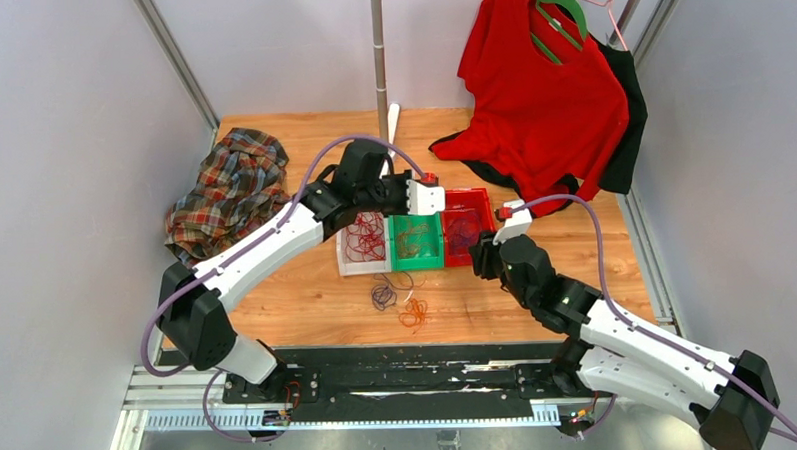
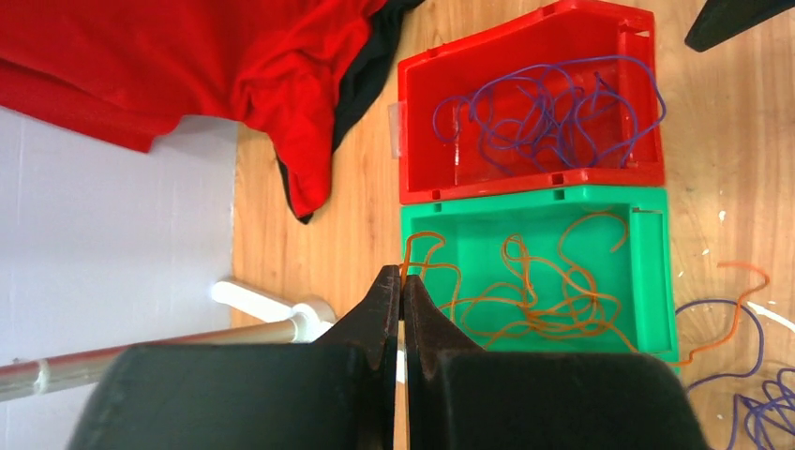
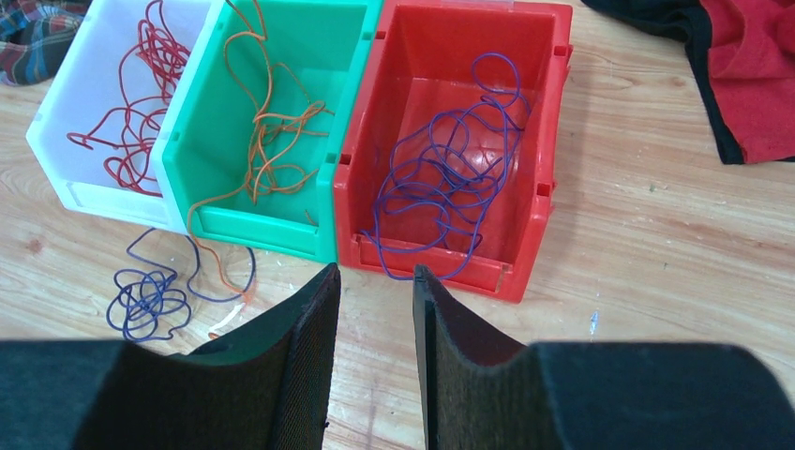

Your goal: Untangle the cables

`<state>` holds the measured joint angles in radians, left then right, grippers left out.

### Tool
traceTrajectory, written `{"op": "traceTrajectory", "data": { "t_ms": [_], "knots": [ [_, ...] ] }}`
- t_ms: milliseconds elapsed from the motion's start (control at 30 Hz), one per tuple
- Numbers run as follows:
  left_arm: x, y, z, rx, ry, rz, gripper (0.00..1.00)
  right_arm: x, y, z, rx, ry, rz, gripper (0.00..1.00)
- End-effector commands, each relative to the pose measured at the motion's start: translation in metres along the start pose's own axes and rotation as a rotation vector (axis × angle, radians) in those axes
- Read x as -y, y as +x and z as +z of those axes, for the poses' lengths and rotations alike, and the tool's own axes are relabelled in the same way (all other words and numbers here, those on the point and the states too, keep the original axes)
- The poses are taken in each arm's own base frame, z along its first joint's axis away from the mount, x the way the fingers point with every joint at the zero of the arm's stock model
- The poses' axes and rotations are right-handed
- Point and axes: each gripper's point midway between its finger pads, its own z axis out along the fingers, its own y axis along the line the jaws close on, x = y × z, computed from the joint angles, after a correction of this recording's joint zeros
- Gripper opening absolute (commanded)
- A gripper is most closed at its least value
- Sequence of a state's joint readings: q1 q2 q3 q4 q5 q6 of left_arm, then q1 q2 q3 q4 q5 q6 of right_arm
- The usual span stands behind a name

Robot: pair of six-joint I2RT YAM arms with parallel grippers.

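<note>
My left jaws are pressed together at the green bin (image 2: 534, 199), my right jaws spread before the red bin (image 3: 536, 202); loose cables (image 3: 145, 305) lie beside, a red shirt (image 1: 541, 110) behind.

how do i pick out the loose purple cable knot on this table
On the wooden table, three bins stand in a row. Just outside the white bin, on bare wood, lies a small purple cable knot. The other purple cables lie inside the red bin.

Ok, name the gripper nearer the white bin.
Left. The left gripper, shut on an orange cable, hangs over the neighbouring green bin's far edge; the right gripper is open at the red bin's front, a bin further from the white bin.
</note>
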<state>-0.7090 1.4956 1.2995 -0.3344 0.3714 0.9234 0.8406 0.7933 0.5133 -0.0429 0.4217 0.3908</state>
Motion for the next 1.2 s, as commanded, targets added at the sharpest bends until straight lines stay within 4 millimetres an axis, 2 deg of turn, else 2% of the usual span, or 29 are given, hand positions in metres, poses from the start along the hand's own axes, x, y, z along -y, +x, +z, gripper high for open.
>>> {"op": "traceTrajectory", "data": {
  "t_ms": [0,133,267,533,700,867,967,1167],
  "knots": [
    [-0.005,-0.017,0.0,0.06,0.015,-0.008,0.0,0.0,-0.009,0.0,0.001,0.006,0.0,0.35],
    [-0.01,-0.021,0.006,0.073,0.008,-0.003,0.0,0.001,-0.008,0.001,-0.002,0.007,0.002,0.35],
    [-0.037,-0.033,0.007,0.084,-0.053,0.004,0.0,0.002,-0.009,0.0,0.0,0.008,-0.001,0.35],
    [-0.09,-0.085,-0.018,0.175,-0.16,0.044,0.0,0.003,-0.013,0.0,0.003,0.009,0.002,0.35],
    [-0.107,-0.096,-0.026,0.195,-0.222,0.1,0.0,0.0,-0.014,0.001,0.0,0.002,0.003,0.35],
    [-0.137,-0.114,-0.036,0.226,-0.296,0.105,0.0,0.0,-0.015,0.002,-0.001,0.004,0.006,0.35],
    [-0.138,-0.112,-0.033,0.225,-0.305,0.121,0.01,0.0,-0.015,0.003,-0.005,0.004,0.004,0.34],
    [-0.119,-0.084,-0.017,0.163,-0.266,0.159,0.0,0.001,-0.012,0.003,-0.01,0.006,0.005,0.34]
  ]
}}
